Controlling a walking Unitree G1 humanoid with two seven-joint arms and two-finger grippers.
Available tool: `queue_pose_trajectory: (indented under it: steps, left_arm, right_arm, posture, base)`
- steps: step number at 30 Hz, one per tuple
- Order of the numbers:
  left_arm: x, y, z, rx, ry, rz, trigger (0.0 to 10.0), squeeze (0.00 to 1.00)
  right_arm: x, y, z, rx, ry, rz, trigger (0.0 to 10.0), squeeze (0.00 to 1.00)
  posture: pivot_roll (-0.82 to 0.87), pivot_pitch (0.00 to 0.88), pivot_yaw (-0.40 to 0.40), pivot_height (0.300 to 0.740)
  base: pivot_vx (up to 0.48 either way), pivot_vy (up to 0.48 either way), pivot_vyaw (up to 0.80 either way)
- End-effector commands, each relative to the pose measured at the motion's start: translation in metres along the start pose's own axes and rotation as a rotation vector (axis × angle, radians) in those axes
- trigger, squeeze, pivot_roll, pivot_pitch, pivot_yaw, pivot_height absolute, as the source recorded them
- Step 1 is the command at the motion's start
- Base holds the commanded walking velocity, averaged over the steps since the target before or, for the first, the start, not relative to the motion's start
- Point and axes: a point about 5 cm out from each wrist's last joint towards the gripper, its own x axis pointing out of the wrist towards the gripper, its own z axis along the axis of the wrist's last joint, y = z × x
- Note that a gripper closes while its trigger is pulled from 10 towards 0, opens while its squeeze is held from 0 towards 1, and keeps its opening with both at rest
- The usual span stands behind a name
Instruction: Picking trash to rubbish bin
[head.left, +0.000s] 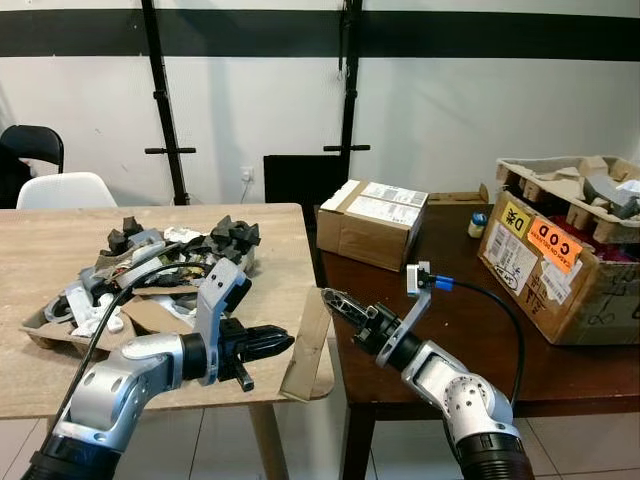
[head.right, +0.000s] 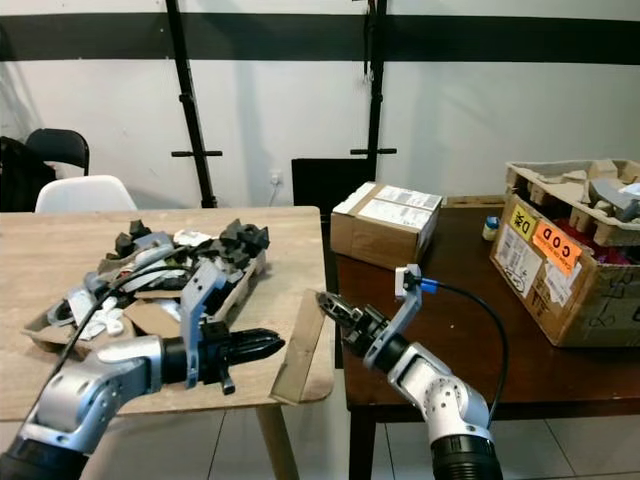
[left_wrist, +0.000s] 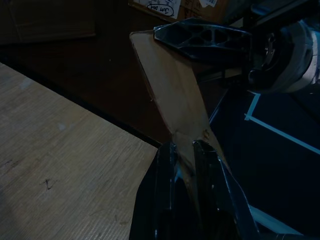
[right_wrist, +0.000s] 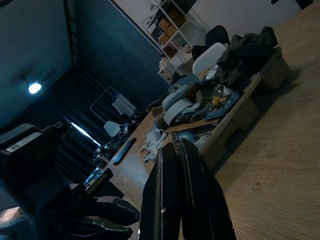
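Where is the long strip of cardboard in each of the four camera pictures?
Left eye: cardboard strip at the light table's corner.
Right eye: between the two tables.
Left wrist: running up from the left gripper to the right gripper.
Right wrist: cannot make it out.
Shared landmark: light wooden table.

I could read only a few words. On the side of the big open box (head.left: 560, 270), which stood on the dark table (head.left: 440, 330), there was an orange sticker (head.left: 555, 243) with the black letters "COD". Beside it sat a yellow sticker (head.left: 516, 218) with letters that looked like "DK", but I was not sure. The same box had a white label (head.left: 512, 257) with print too small to read. The smaller closed box (head.left: 372, 222) had white labels (head.left: 392, 194) on its top, and their print was too small as well.
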Motion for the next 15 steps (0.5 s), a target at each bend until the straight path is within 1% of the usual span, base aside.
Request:
queue_pose_trajectory:
  steps: [1,3,4,5,6,7,9,10,11,12,13,15]
  left_arm:
    - [0.002,-0.001,-0.007,0.001,0.022,0.006,3.2,0.55]
    - [0.002,-0.001,-0.007,0.001,0.022,0.006,3.2,0.55]
    - [0.003,0.002,-0.007,0.003,0.027,0.037,10.0,0.58]
    - [0.003,0.002,-0.007,0.003,0.027,0.037,10.0,0.58]
    - [0.003,0.005,-0.007,-0.007,0.023,0.061,10.0,1.0]
    - [0.0,0.009,-0.006,-0.011,0.018,0.079,10.0,1.0]
    - [0.0,0.009,-0.006,-0.011,0.018,0.079,10.0,1.0]
    - [-0.004,0.012,-0.005,-0.015,0.014,0.09,10.0,1.0]
    - [-0.012,0.018,-0.002,-0.012,0.01,0.119,10.0,1.0]
    - [-0.012,0.018,-0.002,-0.012,0.01,0.119,10.0,1.0]
    - [-0.018,0.023,-0.001,-0.01,0.009,0.142,10.0,1.0]
    - [-0.031,0.025,0.0,-0.022,0.02,0.106,10.0,1.0]
  right_arm:
    - [-0.002,0.001,0.002,0.011,-0.011,0.001,0.0,0.0]
    - [-0.002,0.001,0.002,0.011,-0.011,0.001,0.0,0.0]
    - [-0.003,0.0,0.003,0.013,-0.017,-0.003,0.0,0.0]
    - [-0.003,0.0,0.003,0.013,-0.017,-0.003,0.0,0.0]
    - [-0.004,-0.001,0.005,0.015,-0.028,-0.014,0.0,0.0]
    - [-0.008,-0.004,0.008,0.011,-0.035,-0.024,0.0,0.0]
    - [-0.008,-0.004,0.008,0.011,-0.035,-0.024,0.0,0.0]
    - [-0.011,-0.006,0.01,0.006,-0.04,-0.034,0.0,0.0]
    - [-0.017,-0.01,0.013,-0.004,-0.031,-0.05,0.0,0.0]
    - [-0.017,-0.01,0.013,-0.004,-0.031,-0.05,0.0,0.0]
    - [-0.022,-0.013,0.015,-0.013,-0.018,-0.063,0.0,0.0]
    - [-0.031,-0.015,0.015,-0.023,0.032,-0.048,0.0,0.0]
  posture:
    - [-0.03,0.082,-0.007,0.74]
    - [-0.03,0.082,-0.007,0.74]
    - [-0.03,0.08,-0.006,0.74]
    - [-0.03,0.08,-0.006,0.74]
    - [-0.03,0.076,-0.005,0.74]
    - [-0.03,0.072,-0.005,0.74]
    - [-0.03,0.072,-0.005,0.74]
    - [-0.03,0.071,-0.004,0.74]
    - [-0.03,0.07,-0.005,0.74]
    - [-0.03,0.07,-0.005,0.74]
    - [-0.03,0.069,-0.005,0.74]
    - [-0.03,0.07,-0.005,0.74]
  base:
    - [0.0,0.0,0.0]
    - [0.0,0.0,0.0]
    - [0.0,0.0,0.0]
    - [0.0,0.0,0.0]
    - [0.0,0.0,0.0]
    - [0.0,0.0,0.0]
    - [0.0,0.0,0.0]
    - [0.0,0.0,0.0]
    - [0.0,0.0,0.0]
    - [0.0,0.0,0.0]
    - [0.0,0.0,0.0]
    - [0.0,0.0,0.0]
